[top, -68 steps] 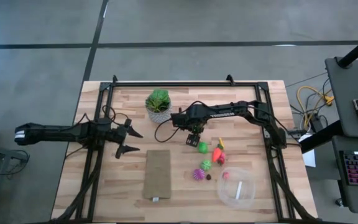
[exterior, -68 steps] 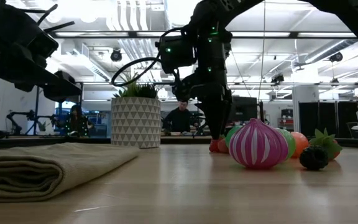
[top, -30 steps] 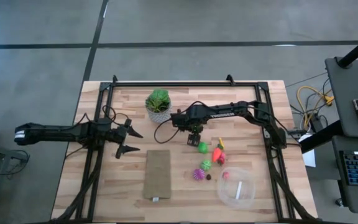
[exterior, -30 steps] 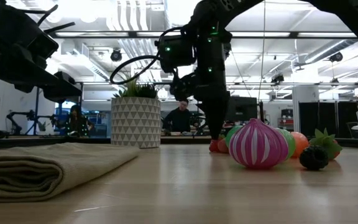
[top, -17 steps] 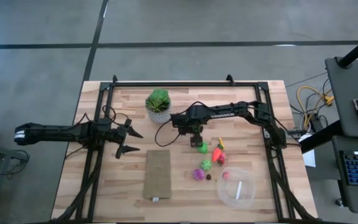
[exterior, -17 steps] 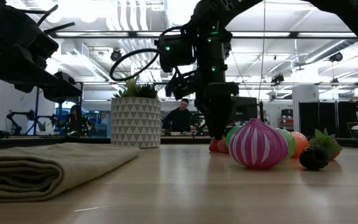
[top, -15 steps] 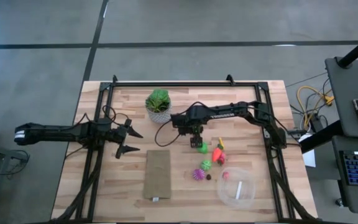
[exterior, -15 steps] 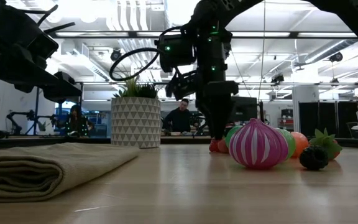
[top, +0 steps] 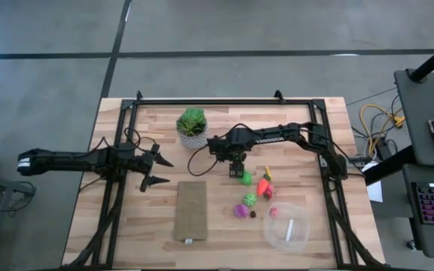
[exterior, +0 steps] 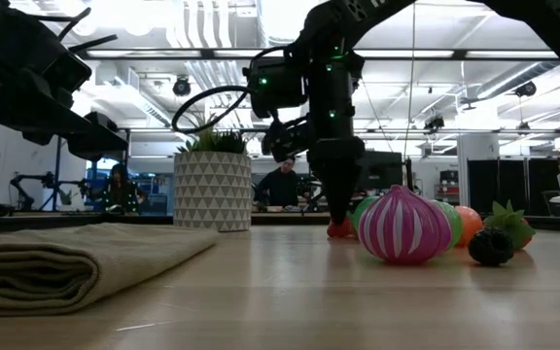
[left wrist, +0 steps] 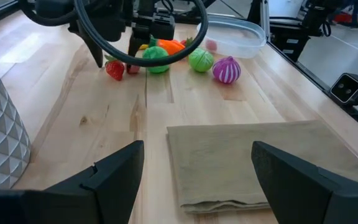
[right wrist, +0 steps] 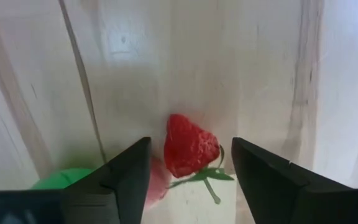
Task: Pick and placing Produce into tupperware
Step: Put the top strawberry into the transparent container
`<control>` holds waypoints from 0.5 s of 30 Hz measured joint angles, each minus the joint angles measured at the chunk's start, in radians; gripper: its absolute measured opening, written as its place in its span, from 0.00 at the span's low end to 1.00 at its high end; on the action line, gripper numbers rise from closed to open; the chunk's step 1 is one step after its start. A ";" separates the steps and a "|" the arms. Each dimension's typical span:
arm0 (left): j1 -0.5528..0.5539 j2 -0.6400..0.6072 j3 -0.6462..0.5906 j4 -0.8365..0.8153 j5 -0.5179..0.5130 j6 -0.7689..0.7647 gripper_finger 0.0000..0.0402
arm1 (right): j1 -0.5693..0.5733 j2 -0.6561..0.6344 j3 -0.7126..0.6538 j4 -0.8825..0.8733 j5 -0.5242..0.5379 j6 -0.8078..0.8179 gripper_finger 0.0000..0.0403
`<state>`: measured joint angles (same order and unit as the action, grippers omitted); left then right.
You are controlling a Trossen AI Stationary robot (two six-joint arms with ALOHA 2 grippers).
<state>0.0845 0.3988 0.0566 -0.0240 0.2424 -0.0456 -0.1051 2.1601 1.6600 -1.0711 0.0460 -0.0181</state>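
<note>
Right wrist view shows a red strawberry (right wrist: 190,153) lying on the pale worktop (right wrist: 253,74) between the spread fingers (right wrist: 118,180) of the right tool (right wrist: 189,177), not touched by either; green stem end toward the camera, long axis running roughly away from it. Beside it a green piece (right wrist: 64,177), partly hidden.

High view hides the strawberry under the right tool (top: 236,172), set just left of the produce cluster: a round green piece (top: 246,178), an orange-red piece (top: 264,186), a spiky green one (top: 250,199) and a magenta one (top: 239,211). Round clear tupperware (top: 286,226) sits at the front right, well apart from the tool, with a pink piece (top: 273,212) at its rim, possibly inside.

Left wrist view looks across a folded tan cloth (left wrist: 253,158) to the same pieces, strawberry (left wrist: 115,70) nearest. Left tool (top: 154,169) hovers spread wide, empty, near the worktop's left side, beside the potted plant (top: 192,126).
</note>
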 joint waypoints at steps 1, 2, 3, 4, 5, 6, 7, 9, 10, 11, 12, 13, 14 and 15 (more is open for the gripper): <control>0.000 0.000 0.000 0.000 0.000 0.000 0.71 | 0.000 0.000 -0.010 0.013 0.000 -0.001 0.53; 0.000 0.000 0.000 0.000 0.000 0.000 0.71 | 0.000 0.000 -0.021 0.022 0.000 -0.001 0.53; 0.000 0.000 0.000 0.000 0.000 0.000 0.71 | 0.000 0.001 -0.031 0.026 0.000 -0.001 0.53; 0.000 0.000 0.000 0.000 0.000 0.000 0.71 | 0.000 0.001 -0.040 0.026 0.000 0.000 0.53; 0.000 0.000 0.000 0.000 0.000 0.000 0.71 | 0.000 0.001 -0.048 0.026 0.000 0.000 0.53; 0.000 0.000 0.000 0.000 0.000 0.000 0.71 | 0.000 0.001 -0.053 0.026 0.000 -0.001 0.53; 0.000 0.000 0.000 0.000 0.000 0.000 0.71 | 0.000 0.001 -0.055 0.027 0.000 -0.002 0.53; 0.000 0.000 0.000 0.000 0.000 0.000 0.71 | 0.000 0.001 -0.056 0.027 0.000 -0.005 0.53; 0.000 0.000 0.000 0.000 0.000 0.000 0.71 | 0.000 0.001 -0.053 0.027 0.001 -0.006 0.52; 0.000 0.000 0.000 0.000 0.000 0.000 0.71 | 0.000 0.001 -0.049 0.030 0.002 -0.006 0.51; 0.000 0.000 0.000 0.000 0.000 0.000 0.71 | 0.000 0.001 -0.047 0.034 0.004 -0.006 0.50; 0.000 0.000 0.000 0.000 0.000 0.000 0.71 | 0.000 0.001 -0.045 0.034 0.004 -0.006 0.48; 0.000 0.000 0.000 0.000 0.000 0.000 0.71 | 0.000 0.001 -0.045 0.034 0.004 -0.006 0.47; 0.000 0.000 0.000 0.000 0.000 0.000 0.71 | 0.000 0.001 -0.045 0.034 0.004 -0.006 0.45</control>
<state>0.0849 0.3987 0.0563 -0.0238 0.2424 -0.0456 -0.1051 2.1609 1.6150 -1.0375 0.0502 -0.0238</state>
